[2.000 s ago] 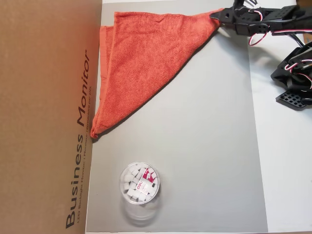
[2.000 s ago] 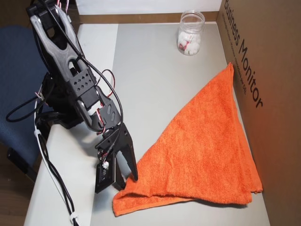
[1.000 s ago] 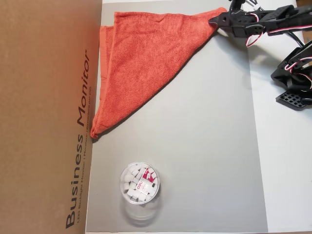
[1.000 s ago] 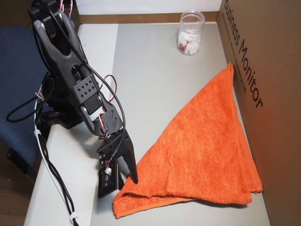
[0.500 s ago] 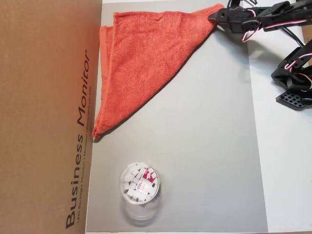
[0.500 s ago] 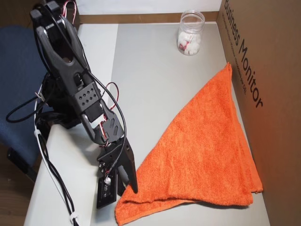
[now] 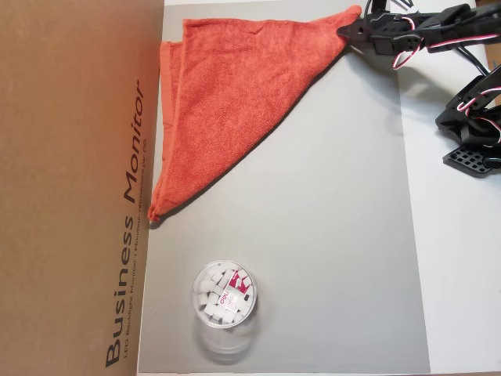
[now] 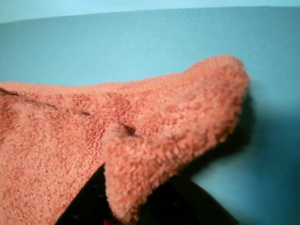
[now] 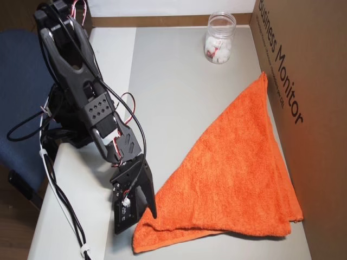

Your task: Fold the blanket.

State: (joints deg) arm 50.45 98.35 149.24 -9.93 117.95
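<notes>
In an overhead view we find the blanket spread as a folded triangle on the grey mat, its long side running from about 2 o'clock down to 8 o'clock, one edge lying along the cardboard box. The gripper meets the blanket's corner at the 1 o'clock tip; its jaws look closed on that corner. A clear plastic cup of small white pieces stands well apart, toward 6 o'clock.

In the wrist view we look straight at the blanket's corner, bunched and raised off the mat, with a dark finger just beneath it at 6 o'clock.

In another overhead view the arm reaches down from 10 o'clock and the gripper pinches the blanket at its 7 o'clock corner. The cup sits at 12 o'clock beside the box.
</notes>
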